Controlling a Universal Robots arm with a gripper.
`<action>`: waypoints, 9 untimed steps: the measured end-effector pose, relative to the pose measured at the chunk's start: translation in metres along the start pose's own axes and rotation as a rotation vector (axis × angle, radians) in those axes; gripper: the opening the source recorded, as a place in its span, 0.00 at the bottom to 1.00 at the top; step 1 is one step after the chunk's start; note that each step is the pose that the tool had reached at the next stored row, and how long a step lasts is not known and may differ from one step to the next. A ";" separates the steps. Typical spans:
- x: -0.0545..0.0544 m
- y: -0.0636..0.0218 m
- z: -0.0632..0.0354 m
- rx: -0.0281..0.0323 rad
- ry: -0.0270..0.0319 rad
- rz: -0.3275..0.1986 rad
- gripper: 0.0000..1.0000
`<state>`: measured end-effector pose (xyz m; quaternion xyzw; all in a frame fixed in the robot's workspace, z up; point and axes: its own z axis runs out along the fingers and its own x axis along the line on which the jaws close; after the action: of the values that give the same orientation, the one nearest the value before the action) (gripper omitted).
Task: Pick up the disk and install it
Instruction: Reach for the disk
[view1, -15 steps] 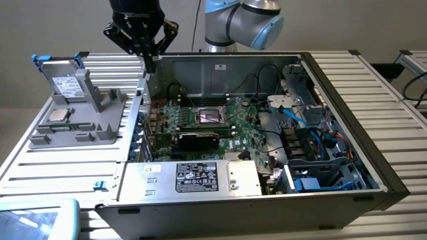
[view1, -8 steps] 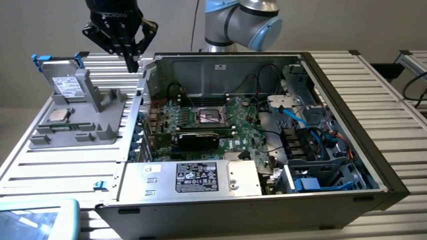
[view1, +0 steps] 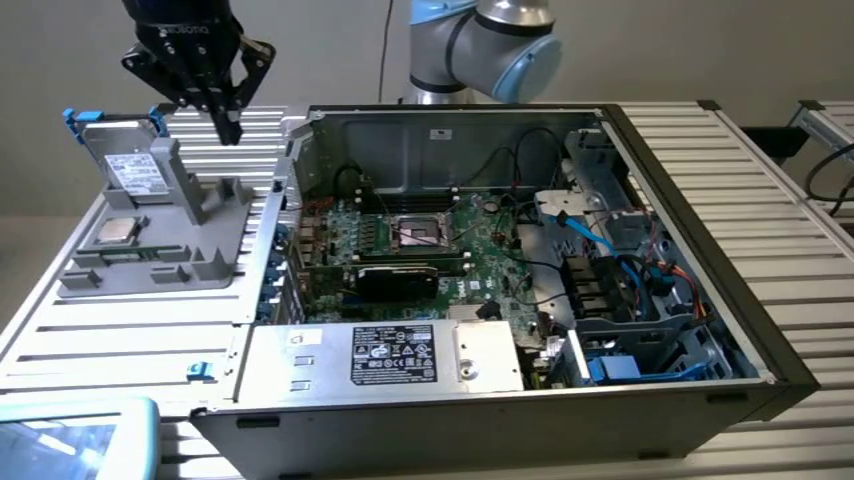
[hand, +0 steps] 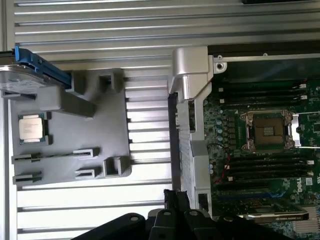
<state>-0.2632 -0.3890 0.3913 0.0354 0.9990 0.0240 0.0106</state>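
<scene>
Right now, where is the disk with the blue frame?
On the exterior view's left, the disk leans on the grey holder near the square chip, outside the computer case.

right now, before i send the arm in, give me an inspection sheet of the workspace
Surface: ribbed metal table, carrying the fixture and the case.
Job's things: the disk in its blue carrier stands propped on the grey fixture, not yet picked up; the open computer case sits beside it.
Clutter: processor chip lying on the fixture; silver box with a black label inside the case.
Grippers: gripper hangs above the fixture, beside the disk and apart from it.
Cables: blue, orange and black cables loose inside the case, at the exterior view's right.
Surroundings: arm joint behind the case; plain wall.
</scene>
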 end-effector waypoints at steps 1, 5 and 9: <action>0.005 0.0002 0.0001 -0.0001 -0.0001 0.000 0.11; 0.023 0.0022 0.0005 0.0000 0.0000 0.000 0.11; 0.042 0.0065 0.0018 0.0000 -0.0001 0.000 0.11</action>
<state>-0.3042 -0.3796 0.3889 0.0353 0.9990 0.0240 0.0106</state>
